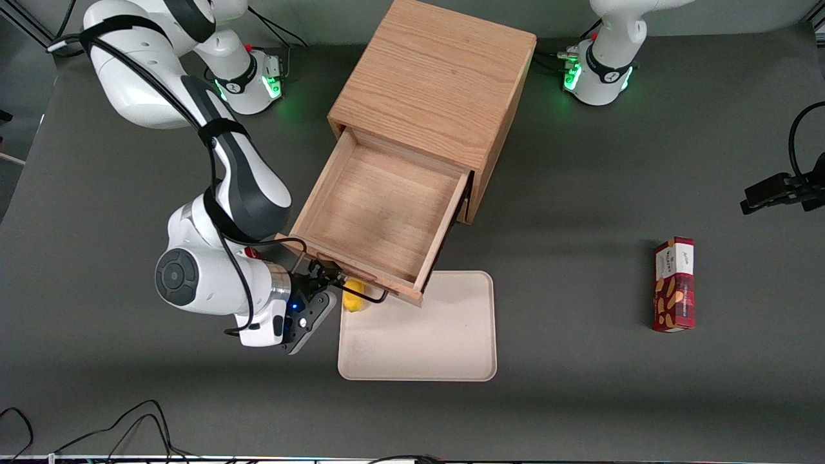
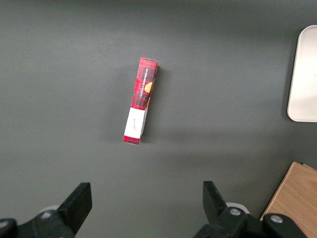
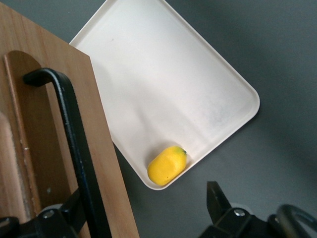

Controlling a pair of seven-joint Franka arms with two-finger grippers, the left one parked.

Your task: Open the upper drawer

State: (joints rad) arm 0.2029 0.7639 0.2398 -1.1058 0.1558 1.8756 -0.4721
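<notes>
upper drawer (image 1: pixel 380 209) drawn well out of cabinet (image 1: pixel 438 84), its front over the tray (image 1: pixel 419 335); pincer (image 1: pixel 320 293) at black handle (image 3: pixel 74 144), fingers spread, one either side, not clamped; yellow fruit (image 3: pixel 167 165) in tray

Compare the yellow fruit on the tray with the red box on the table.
The yellow fruit is small and rounded; the red box is long and flat-sided. The fruit lies in a corner of the cream tray, close to the upper drawer and the claw; the box lies on bare table toward the parked arm's end. Neither is held.
</notes>
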